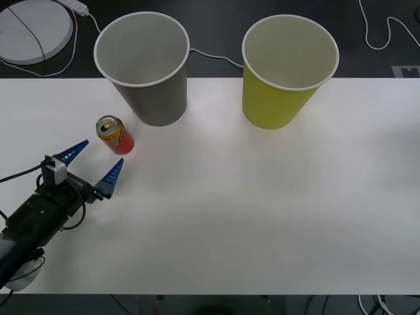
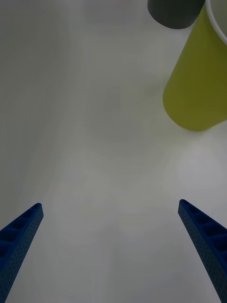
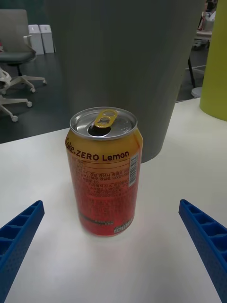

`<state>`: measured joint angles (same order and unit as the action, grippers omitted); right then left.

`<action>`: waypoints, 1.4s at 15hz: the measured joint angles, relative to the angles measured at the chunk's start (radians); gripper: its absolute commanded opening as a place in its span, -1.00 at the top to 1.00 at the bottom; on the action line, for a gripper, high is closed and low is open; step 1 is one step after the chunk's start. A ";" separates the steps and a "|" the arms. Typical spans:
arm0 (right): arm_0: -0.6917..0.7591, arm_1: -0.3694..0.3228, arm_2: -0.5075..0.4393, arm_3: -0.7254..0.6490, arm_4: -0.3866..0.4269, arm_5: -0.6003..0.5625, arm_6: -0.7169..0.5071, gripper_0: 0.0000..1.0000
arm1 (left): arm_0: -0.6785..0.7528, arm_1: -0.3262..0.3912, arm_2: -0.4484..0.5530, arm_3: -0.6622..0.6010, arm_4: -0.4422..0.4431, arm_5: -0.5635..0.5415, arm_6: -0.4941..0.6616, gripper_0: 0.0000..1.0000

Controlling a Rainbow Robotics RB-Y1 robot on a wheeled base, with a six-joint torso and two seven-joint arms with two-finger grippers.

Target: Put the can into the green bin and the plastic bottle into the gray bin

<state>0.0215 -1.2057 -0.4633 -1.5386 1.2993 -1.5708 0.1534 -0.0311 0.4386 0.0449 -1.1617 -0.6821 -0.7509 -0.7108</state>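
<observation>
- Left gripper (image 1: 96,168) nearest the camera, low at the table's (image 1: 262,216) left front; blue fingers spread wide, gripping nothing, aimed at the can
- can (image 1: 115,134) stands upright on the table just ahead of the fingertips, beside the gray bin (image 1: 144,65), apart from both
- can: red body, orange-gold shoulder, silver top with its tab opened
- green bin (image 1: 285,69) upright to the right of the gray one; both look unfilled
- right gripper (image 2: 111,251) wide open, holding nothing, over bare table near the green bin
- progress, as judged: nothing binned yet; can not grasped; no plastic bottle seen
</observation>
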 measured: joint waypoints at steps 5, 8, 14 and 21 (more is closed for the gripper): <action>0.000 0.000 0.000 0.000 0.000 0.000 0.000 -1.00 | -0.128 -0.016 -0.024 0.136 -0.003 -0.023 -0.004 -1.00; 0.000 0.000 0.000 0.000 0.000 0.000 0.000 -1.00 | -0.161 -0.043 -0.025 0.158 -0.021 -0.016 -0.001 -1.00; 0.000 0.000 0.000 0.000 0.000 0.000 0.000 -1.00 | -0.215 -0.056 -0.026 0.181 -0.062 0.019 0.011 -1.00; 0.000 0.000 0.000 0.000 0.000 0.000 0.000 -1.00 | -0.217 -0.069 -0.025 0.185 -0.065 0.020 0.010 1.00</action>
<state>0.0215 -1.2057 -0.4633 -1.5386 1.2993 -1.5708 0.1534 -0.2486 0.3697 0.0198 -0.9770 -0.7466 -0.7313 -0.7008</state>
